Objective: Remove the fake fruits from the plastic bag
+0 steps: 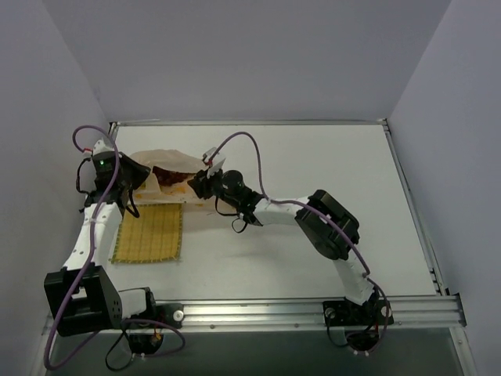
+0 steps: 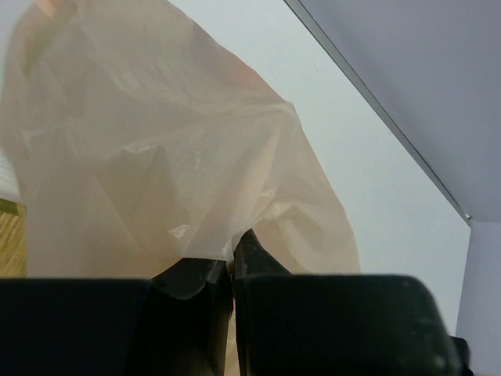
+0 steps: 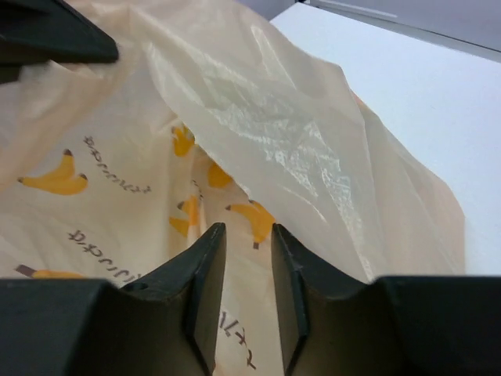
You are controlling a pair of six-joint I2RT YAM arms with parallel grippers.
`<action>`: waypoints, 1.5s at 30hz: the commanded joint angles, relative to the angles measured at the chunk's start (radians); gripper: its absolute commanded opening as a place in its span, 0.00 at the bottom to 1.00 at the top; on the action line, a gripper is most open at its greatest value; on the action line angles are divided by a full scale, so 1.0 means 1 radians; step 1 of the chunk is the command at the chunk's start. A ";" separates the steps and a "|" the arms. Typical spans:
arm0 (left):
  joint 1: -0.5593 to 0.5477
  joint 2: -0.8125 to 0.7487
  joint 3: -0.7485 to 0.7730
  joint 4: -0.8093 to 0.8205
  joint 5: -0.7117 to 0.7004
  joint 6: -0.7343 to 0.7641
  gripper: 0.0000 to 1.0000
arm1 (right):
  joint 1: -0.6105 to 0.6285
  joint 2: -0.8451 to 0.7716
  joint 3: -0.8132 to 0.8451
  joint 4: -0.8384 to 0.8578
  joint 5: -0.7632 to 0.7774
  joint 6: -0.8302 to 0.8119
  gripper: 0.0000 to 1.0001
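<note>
The left gripper [image 2: 233, 270] is pinched fully closed on a fold of the plastic bag [image 2: 156, 157]. The film rises out of the jaws and billows up in front of the wrist camera. This looks like an anchoring hold, lifting the bag's left edge so that the sack is tented rather than slumped flat.

The right gripper [image 3: 247, 266] is at the bag's right side with its jaws only a narrow slot apart. Banana-printed film shows through the slot and nothing is plainly clamped. It seems poised either to nip the opposite edge and spread the mouth, or to push inside.

In the top view a dark red grape bunch [image 1: 171, 172] shows uncovered in the open mouth of the bag, between the two grippers, so the fake fruits are not yet out. The other fruits cannot be made out.

A yellow woven mat [image 1: 149, 233] lies flat on the table [image 1: 313, 157] just on the near side of the bag, a likely landing spot.
</note>
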 commanded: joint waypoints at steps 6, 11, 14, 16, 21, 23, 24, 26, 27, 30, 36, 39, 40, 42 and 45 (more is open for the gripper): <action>0.006 0.059 0.143 -0.032 -0.092 0.053 0.02 | -0.034 -0.133 0.027 -0.082 -0.119 0.139 0.79; 0.002 0.060 0.180 0.056 -0.012 0.067 0.02 | -0.065 -0.165 0.087 -0.261 -0.261 0.134 0.96; -0.004 0.041 0.185 0.044 0.000 0.105 0.02 | -0.094 -0.168 0.055 -0.103 -0.416 0.204 0.99; -0.006 0.027 0.169 0.037 0.003 0.116 0.02 | -0.113 -0.145 0.046 0.147 -0.486 0.341 1.00; -0.036 0.002 0.070 0.069 0.057 0.096 0.02 | -0.131 0.086 0.222 0.468 -0.458 0.649 1.00; -0.043 -0.009 0.045 0.104 0.066 0.076 0.02 | -0.116 0.152 0.303 0.549 -0.422 0.699 0.98; -0.043 -0.012 0.033 0.109 0.078 0.065 0.02 | -0.111 0.163 0.328 0.543 -0.387 0.696 0.98; -0.047 -0.018 0.013 0.121 0.091 0.054 0.02 | -0.096 0.174 0.401 0.514 -0.377 0.664 0.97; -0.050 -0.016 0.010 0.118 0.085 0.054 0.02 | -0.091 0.174 0.426 0.502 -0.377 0.657 0.95; -0.052 -0.004 0.005 0.106 0.056 0.041 0.02 | -0.081 0.151 0.498 0.485 -0.409 0.677 0.87; -0.058 0.031 0.048 0.144 0.005 0.005 0.02 | -0.082 -0.011 0.382 0.563 -0.494 0.870 0.96; -0.057 0.048 0.079 0.144 -0.004 0.002 0.02 | -0.093 -0.086 0.322 0.540 -0.497 0.895 1.00; -0.057 0.051 0.082 0.144 -0.001 0.001 0.02 | -0.099 -0.099 0.287 0.533 -0.499 0.904 1.00; -0.060 0.042 0.071 0.142 -0.001 0.007 0.02 | -0.123 -0.122 0.242 0.540 -0.511 0.933 1.00; -0.060 0.014 0.051 0.113 -0.009 0.028 0.03 | -0.166 -0.111 0.184 0.557 -0.553 1.008 1.00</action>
